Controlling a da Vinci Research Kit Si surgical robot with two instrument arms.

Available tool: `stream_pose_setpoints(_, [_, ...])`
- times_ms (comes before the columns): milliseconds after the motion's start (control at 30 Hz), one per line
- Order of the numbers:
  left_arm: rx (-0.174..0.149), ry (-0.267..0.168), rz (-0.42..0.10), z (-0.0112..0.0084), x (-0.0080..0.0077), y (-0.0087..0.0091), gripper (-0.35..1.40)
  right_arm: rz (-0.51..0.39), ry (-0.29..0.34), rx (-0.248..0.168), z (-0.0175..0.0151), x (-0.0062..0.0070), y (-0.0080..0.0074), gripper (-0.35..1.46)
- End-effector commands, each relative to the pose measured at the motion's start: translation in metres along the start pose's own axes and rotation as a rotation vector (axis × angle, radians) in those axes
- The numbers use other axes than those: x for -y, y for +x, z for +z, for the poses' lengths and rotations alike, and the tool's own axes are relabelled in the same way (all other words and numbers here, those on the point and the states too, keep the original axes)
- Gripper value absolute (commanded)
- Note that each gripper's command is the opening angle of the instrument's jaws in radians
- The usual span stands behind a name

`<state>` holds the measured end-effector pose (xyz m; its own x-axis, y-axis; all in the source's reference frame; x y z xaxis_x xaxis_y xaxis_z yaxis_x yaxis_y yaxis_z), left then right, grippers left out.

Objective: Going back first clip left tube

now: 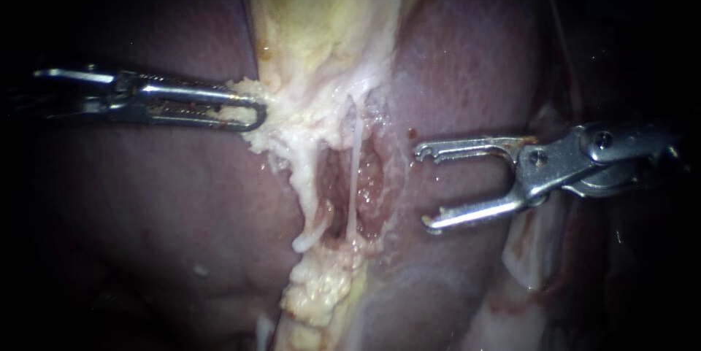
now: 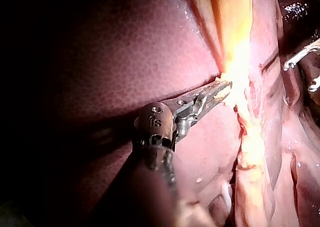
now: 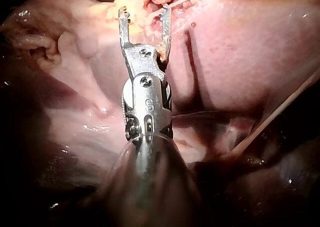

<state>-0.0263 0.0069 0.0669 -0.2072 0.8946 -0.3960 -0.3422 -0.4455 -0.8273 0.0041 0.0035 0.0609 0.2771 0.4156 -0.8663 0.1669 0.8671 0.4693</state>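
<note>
My left instrument [image 1: 252, 114] comes in level across the dark red liver [image 1: 146, 198]. Its pincer is closed on the lumpy fatty tissue [image 1: 252, 92] at the edge of the pale yellow gallbladder [image 1: 321, 1]. The two halves lie almost together, with a little fat caught between them. The left wrist view shows the same: the left instrument [image 2: 225, 89] has its tip bitten into the bright pale band beside the liver.

My right instrument [image 1: 427, 187] enters from the right. Its pincer is wide open like a fork and holds nothing. Both hooked tips sit just beside the raw opening [image 1: 365, 190] in the tissue, and I cannot tell whether they touch it. In the right wrist view the right instrument [image 3: 145, 12] points at the ragged pale tissue, with the gap between its halves clear. It also shows at the far edge of the left wrist view [image 2: 300, 77], well apart from the left tip.

The left tube [image 1: 310, 201] is the thicker whitish cord that runs down the left side of the opening, below the left pincer's hold. It ends in a rounded stub above a lump of fat [image 1: 321, 292]. A thinner strand [image 1: 353, 176] hangs just to its right, nearer the open pincer.
</note>
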Motion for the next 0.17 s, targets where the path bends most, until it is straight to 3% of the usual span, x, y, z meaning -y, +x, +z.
stream_pose_setpoints(33, [0.0,0.0,0.0,0.0,0.0,0.0,-0.35,0.0,0.0,0.0,0.0,0.0,0.0,0.5])
stream_pose_setpoints(167, [0.0,0.0,0.0,0.0,0.0,0.0,-0.35,0.0,0.0,0.0,0.0,0.0001,0.0,0.5])
